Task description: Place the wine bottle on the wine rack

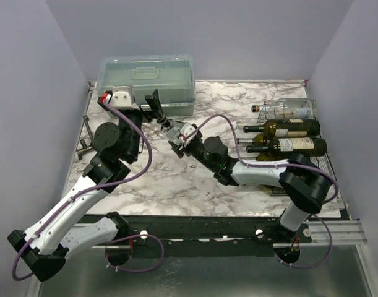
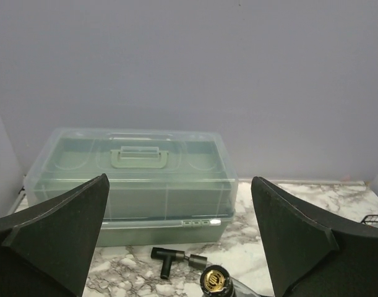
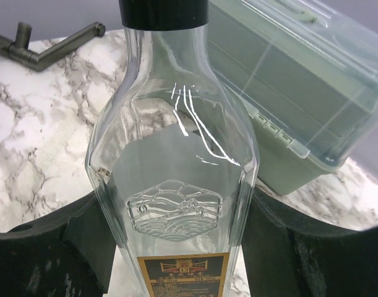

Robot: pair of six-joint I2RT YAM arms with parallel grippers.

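At the left, we see the left claw point(image 2: 179, 179) spread wide and holding nothing. It hangs over the cap point(image 2: 213, 281) of the bottle, and we think it is placed there to steady the neck if needed. Beyond it, against the far wall, stands the plastic box point(image 2: 133, 185), and a small T-shaped tool point(image 2: 167, 258) lies on the table point(image 1: 176, 179) near its front.

In the middle of the table, the right claw point(image 3: 176, 247) pinches the clear wine bottle point(image 3: 173, 154) on its wide lower body, at the label, probably because the broad sides give a sure hold there. The long axis of the bottle runs roughly upright across this claw, and the black cap points up. How much it tilts we cannot tell.

The wine rack point(image 1: 329, 166) is well apart at the right. Several bottles point(image 1: 287, 128) lie on it with their necks to the left, so we judge ours must turn likewise.
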